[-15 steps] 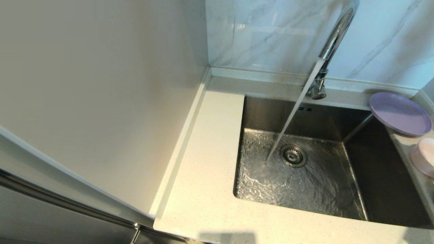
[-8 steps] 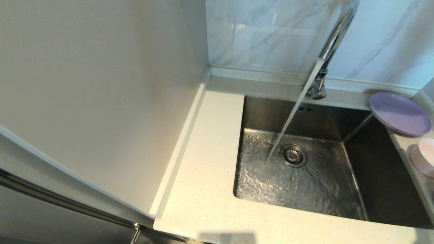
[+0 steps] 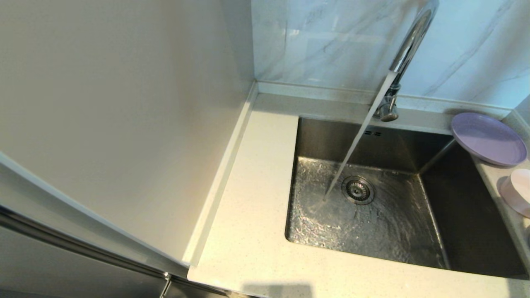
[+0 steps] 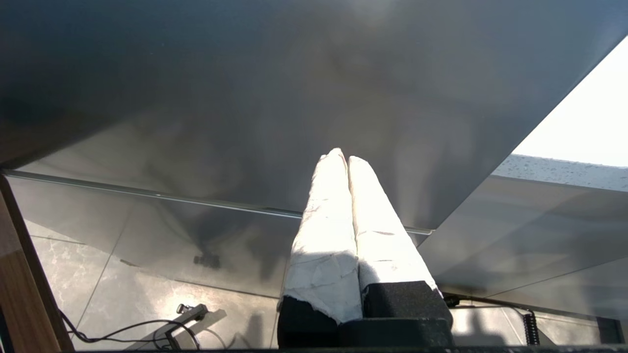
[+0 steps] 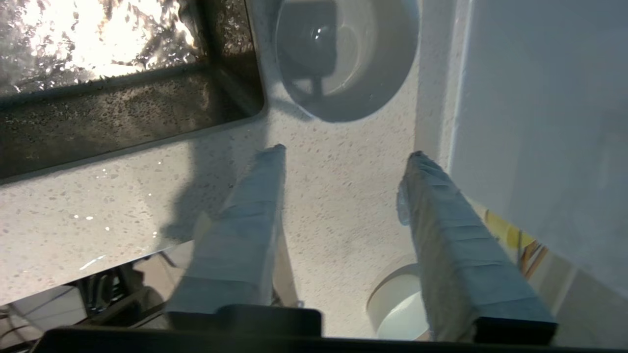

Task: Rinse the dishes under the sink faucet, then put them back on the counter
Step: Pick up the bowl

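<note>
The lavender plate (image 3: pixel 488 138) and pale bowl (image 3: pixel 517 192) sit on the desk (image 3: pixel 248 231) right of the running faucet (image 3: pixel 408 45). Right gripper (image 5: pixel 343 157), fingers apart, hovers near the bowl; left gripper (image 4: pixel 342 159) parked, fingers together. Rinsing seems unfinished.

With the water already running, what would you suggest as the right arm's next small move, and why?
Probably ease the right gripper forward to the pale bowl and close on its rim. Its jaws are open and empty over the counter, the bowl lies just ahead, and the faucet already pours into the basin. The left gripper is shut, parked below the counter.
</note>
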Controlling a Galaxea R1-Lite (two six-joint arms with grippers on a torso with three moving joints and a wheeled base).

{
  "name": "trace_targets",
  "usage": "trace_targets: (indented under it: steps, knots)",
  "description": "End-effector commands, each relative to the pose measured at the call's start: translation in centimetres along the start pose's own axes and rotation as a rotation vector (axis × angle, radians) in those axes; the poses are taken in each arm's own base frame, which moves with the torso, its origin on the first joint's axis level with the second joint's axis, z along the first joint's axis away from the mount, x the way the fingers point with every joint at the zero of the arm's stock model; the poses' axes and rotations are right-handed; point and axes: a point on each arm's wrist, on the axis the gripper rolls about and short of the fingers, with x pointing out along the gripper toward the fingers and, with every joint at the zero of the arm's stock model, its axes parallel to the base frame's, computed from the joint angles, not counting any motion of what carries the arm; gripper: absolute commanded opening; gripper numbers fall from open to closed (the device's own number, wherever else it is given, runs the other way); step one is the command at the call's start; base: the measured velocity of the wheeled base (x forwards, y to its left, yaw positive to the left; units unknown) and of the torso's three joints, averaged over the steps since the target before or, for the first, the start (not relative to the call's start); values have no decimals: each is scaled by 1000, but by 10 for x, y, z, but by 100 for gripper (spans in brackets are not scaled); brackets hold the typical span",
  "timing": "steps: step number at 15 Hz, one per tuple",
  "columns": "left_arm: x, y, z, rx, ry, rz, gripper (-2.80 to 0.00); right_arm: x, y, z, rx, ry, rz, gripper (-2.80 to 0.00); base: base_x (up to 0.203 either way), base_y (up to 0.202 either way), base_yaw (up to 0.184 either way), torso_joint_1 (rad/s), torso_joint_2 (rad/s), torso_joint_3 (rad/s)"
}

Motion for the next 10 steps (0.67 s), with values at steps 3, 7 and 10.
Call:
trace_targets:
  steps: [3, 7, 10]
  knots:
    - [0, 0, 0, 0, 1, 1, -280, 25, 11, -2, 62, 104, 19, 0, 0, 0, 0, 0, 0, 0]
    - [0, 0, 0, 0, 0, 1, -280, 69, 24, 8, 105, 149, 63, 0, 0, 0, 0, 0, 0, 0]
    - [0, 0, 0, 0, 0, 1, -280, 95, 30, 20, 108, 147, 67, 0, 0, 0, 0, 0, 0, 0]
